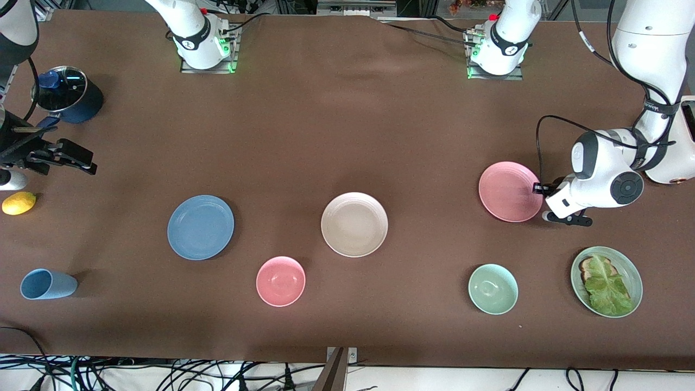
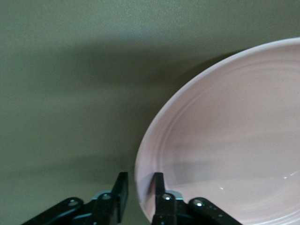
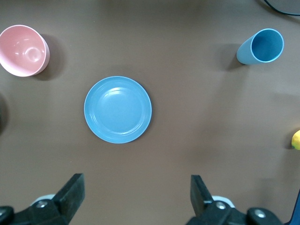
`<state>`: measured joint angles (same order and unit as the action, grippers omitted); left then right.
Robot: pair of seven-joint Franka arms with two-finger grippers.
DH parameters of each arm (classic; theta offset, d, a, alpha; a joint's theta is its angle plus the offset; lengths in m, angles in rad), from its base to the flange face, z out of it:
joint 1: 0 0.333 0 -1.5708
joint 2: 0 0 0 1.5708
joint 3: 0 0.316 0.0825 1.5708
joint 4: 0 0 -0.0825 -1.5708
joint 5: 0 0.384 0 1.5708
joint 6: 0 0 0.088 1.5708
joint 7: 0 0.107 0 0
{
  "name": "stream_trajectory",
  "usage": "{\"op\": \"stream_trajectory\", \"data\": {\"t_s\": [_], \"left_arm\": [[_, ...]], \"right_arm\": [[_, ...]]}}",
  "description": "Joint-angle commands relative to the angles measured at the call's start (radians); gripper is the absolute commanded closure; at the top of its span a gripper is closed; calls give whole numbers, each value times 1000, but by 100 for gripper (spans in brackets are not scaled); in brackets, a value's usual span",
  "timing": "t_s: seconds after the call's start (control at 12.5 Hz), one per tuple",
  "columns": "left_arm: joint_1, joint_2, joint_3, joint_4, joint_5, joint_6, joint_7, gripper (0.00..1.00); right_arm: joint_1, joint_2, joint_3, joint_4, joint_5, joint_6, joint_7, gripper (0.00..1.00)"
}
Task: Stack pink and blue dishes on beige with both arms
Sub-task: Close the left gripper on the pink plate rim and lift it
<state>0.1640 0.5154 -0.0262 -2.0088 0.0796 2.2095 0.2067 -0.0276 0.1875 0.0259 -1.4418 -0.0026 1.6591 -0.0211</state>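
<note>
— Where are your claws?

— My left gripper pinches the pink plate's rim at my left arm's end; my right gripper hangs spread well to the side of the blue plate.

— Risk?

— Such a thin rim-hold may let it tilt or slip on the way to the beige plate.

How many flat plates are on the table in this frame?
4: blue plate toward the right arm's end, beige plate mid-table, pink plate with its rim between the left gripper fingers, green plate with lettuce nearest the camera.
</note>
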Motion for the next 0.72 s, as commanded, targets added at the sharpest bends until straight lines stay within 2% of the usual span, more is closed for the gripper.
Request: {"op": "stream_trajectory", "data": {"t_s": [0.0, 0.24, 0.48, 0.64], "left_arm": [[0, 21, -4, 62, 12, -54, 22, 100], [-7, 21, -15, 148, 0, -193, 10, 100], [-7, 11, -41, 220, -93, -290, 0, 100], [-9, 11, -50, 281, -107, -385, -19, 100]], "right_arm": [[-5, 0, 5, 12, 1, 19, -2, 0], [-9, 4, 0, 9, -4, 13, -16, 0], [-32, 21, -1, 11, -10, 8, -17, 0], [-55, 23, -1, 11, 0, 13, -9, 0]]}}
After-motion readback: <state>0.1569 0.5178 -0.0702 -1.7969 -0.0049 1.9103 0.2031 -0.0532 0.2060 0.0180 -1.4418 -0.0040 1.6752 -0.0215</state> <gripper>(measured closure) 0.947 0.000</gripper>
